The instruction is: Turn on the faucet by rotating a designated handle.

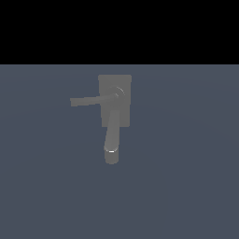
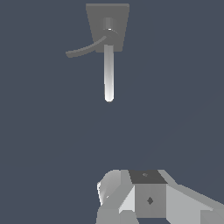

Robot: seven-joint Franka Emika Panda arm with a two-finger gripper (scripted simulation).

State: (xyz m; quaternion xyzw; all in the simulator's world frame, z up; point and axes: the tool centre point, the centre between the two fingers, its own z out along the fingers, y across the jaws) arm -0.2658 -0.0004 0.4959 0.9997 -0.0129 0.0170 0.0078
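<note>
The faucet (image 1: 115,100) sits on the blue-grey worktop (image 1: 186,163), its flat base plate at the far end and its thick spout (image 1: 112,135) running toward the near side. The handle (image 1: 91,101), a thin bar, sticks out from the round hub toward the exterior view's left. In the wrist view, the claw (image 2: 131,205) hangs well apart from the faucet; whether it is spread or pressed together cannot be told.

This is a bare simulated scene, not a real room: a flat blue-grey floor (image 1: 186,186), a black background (image 1: 119,28), one untextured grey faucet (image 1: 114,100).
</note>
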